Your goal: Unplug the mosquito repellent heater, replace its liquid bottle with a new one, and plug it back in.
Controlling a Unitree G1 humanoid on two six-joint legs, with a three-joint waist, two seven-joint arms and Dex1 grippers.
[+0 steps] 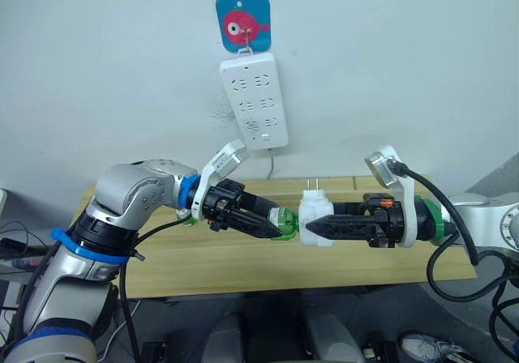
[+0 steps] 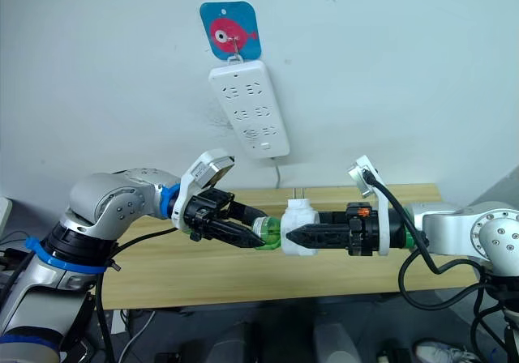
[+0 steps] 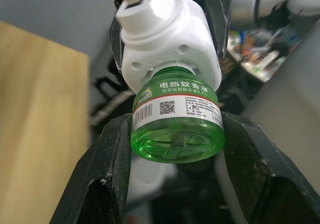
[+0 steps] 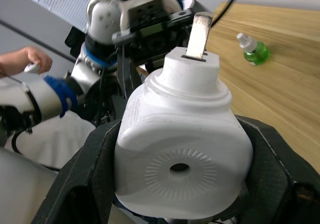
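The mosquito repellent heater (image 1: 315,217), a small white rounded unit, hangs above the wooden table with its metal prongs (image 1: 312,186) pointing up. My right gripper (image 1: 312,228) is shut on its body from the right; its vent hole faces the right wrist camera (image 4: 179,168). A green liquid bottle (image 3: 177,119) with a printed label sits with its neck in the heater's underside. My left gripper (image 1: 280,227) comes in from the left and is shut on that bottle, one black finger (image 3: 112,159) on each side.
A long white power strip (image 1: 254,100) hangs on the wall under a blue fish hook (image 1: 242,21), its cord dropping behind the table (image 1: 243,270). A second green bottle (image 4: 251,51) lies on the tabletop. A person's hand (image 4: 27,61) shows beyond the left arm.
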